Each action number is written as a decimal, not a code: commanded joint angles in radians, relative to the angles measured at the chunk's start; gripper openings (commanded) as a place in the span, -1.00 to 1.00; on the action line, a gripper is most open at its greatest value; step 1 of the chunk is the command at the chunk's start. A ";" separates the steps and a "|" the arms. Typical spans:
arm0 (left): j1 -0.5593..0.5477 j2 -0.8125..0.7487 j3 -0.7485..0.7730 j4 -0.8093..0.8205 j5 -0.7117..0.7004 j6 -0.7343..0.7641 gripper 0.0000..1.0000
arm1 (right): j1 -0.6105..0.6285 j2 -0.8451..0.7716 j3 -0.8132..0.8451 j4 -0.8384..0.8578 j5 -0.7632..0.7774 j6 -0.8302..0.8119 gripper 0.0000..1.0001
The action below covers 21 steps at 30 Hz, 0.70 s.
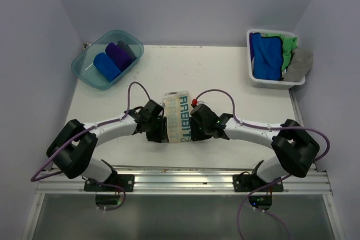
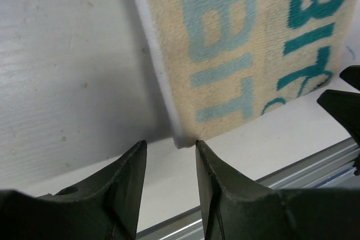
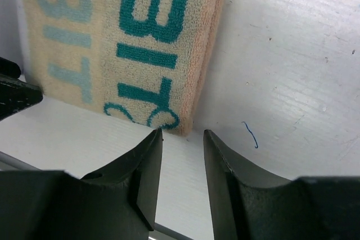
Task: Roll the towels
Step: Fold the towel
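- Since the cream towel [image 1: 179,117] lies flat at the near middle of the table [image 1: 225,77], its long axis running near to far, each near corner sits just beyond a pair of fingertips.
- On its two sides, the left gripper [image 2: 169,145] and the right gripper [image 3: 183,133] stand equally near, fingers parted and pinching nothing.
- It is soft terry, folded into a strip, with teal lettering, and likely floppy.

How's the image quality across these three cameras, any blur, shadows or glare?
Top external view: even soft light, no glare, everything sharp. Left wrist view: the cream towel shows slightly soft lettering, with a shadow along its left edge; the jaws are dark silhouettes. Right wrist view: lettering crisp, table scratches readable, no glare.
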 commanded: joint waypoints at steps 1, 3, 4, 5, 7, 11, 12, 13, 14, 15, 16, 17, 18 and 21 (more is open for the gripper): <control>-0.003 0.006 -0.018 0.049 -0.005 -0.021 -0.13 | 0.001 0.010 -0.005 0.010 0.006 0.015 -0.21; -0.003 0.014 -0.018 0.057 -0.002 -0.027 -0.17 | 0.002 0.024 -0.005 0.012 0.006 0.014 -0.20; -0.005 0.016 -0.021 0.063 0.001 -0.029 -0.19 | 0.001 0.027 -0.006 0.016 0.005 0.012 -0.20; -0.003 0.020 -0.022 0.064 0.001 -0.030 -0.21 | 0.002 0.036 -0.006 0.020 0.005 0.012 -0.20; -0.005 0.023 -0.029 0.069 0.001 -0.032 -0.22 | 0.002 0.041 -0.005 0.032 0.002 0.009 -0.21; -0.005 0.037 -0.036 0.072 -0.010 -0.033 -0.28 | 0.001 0.056 -0.005 0.043 -0.006 0.011 -0.26; -0.005 0.040 -0.038 0.074 -0.008 -0.035 -0.30 | 0.001 0.062 -0.005 0.043 -0.007 0.012 -0.27; -0.005 0.040 -0.041 0.078 -0.007 -0.036 -0.33 | -0.001 0.064 -0.005 0.049 -0.009 0.015 -0.30; -0.005 0.043 -0.039 0.078 -0.002 -0.038 -0.37 | 0.002 0.064 -0.008 0.049 -0.009 0.017 -0.31; -0.005 0.045 -0.039 0.080 0.000 -0.036 -0.38 | 0.002 0.064 -0.009 0.049 -0.009 0.019 -0.32; -0.005 0.043 -0.041 0.080 0.001 -0.038 -0.40 | 0.001 0.064 -0.011 0.049 -0.009 0.022 -0.36; -0.005 0.045 -0.041 0.080 0.001 -0.038 -0.41 | 0.002 0.063 -0.012 0.050 -0.009 0.022 -0.37; -0.006 0.045 -0.041 0.080 0.003 -0.036 -0.41 | 0.001 0.062 -0.014 0.050 -0.009 0.020 -0.38; -0.006 0.045 -0.044 0.071 0.006 -0.033 -0.32 | 0.001 0.059 -0.012 0.047 -0.009 0.025 -0.39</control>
